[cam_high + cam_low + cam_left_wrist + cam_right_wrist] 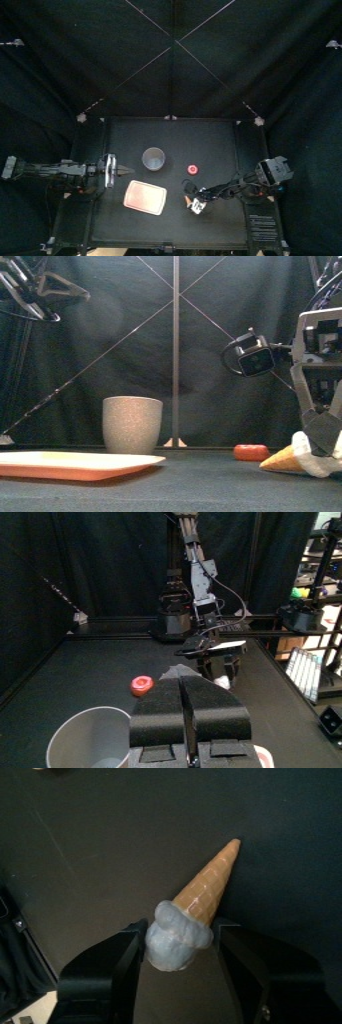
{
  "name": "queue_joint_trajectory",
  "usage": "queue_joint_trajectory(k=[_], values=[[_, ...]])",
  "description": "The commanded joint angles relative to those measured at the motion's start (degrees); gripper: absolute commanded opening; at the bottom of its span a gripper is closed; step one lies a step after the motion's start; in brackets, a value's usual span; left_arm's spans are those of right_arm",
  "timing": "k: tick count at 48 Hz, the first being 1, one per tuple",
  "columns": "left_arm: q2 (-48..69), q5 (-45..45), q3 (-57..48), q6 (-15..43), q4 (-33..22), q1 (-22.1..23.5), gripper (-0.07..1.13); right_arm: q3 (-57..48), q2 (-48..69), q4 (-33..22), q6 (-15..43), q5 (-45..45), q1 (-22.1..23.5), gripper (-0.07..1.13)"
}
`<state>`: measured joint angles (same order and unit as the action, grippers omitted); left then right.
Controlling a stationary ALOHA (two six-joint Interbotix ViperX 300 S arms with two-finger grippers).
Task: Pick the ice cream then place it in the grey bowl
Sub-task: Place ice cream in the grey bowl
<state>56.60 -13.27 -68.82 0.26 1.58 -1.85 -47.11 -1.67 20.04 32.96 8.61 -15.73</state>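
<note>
Black curtains (80,50) close the back and both sides around a small black table (201,135); its bare top seems matte and dimly lit.

The ice cream (201,903) has a faintly ridged cone and a lumpy matt scoop. The grey bowl (132,424) is matt and speckled, the pink tray (74,464) smooth, the table (181,135) matt.

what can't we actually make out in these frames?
- Small red toy: too small in every view to identify.
- Grey cup, inside: front view shows only its wall; the left wrist view's edge cuts it off.
- Ice cream: in the front view the right gripper covers its scoop; lifted or resting is unclear.
- Pink tray: cut off by the front view's left edge.
</note>
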Motion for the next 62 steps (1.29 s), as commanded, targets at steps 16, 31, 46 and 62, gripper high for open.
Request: queue_joint_trajectory(k=[16, 31, 46, 62], values=[[-0.2, -0.3, 0.8, 0.0, 0.5, -0.1, -0.03, 7.6, 6.0, -10.9, -0.4, 0.1, 9.1, 0.56], [-0.2, -0.3, 0.7, 0.0, 0.9, -0.3, -0.03, 20.0, 6.2, -23.6, -0.6, 0.5, 20.0, 0.56], [-0.1, -0.3, 1.0, 0.2, 2.2, -1.2, -0.03, 31.4, -3.6, -30.6, -0.6, -4.3, 26.1, 0.56], [1.3, -0.3, 0.7, 0.1, 2.3, -1.4, -0.03, 39.8, -12.7, -33.0, -0.5, -4.5, 28.2, 0.76]])
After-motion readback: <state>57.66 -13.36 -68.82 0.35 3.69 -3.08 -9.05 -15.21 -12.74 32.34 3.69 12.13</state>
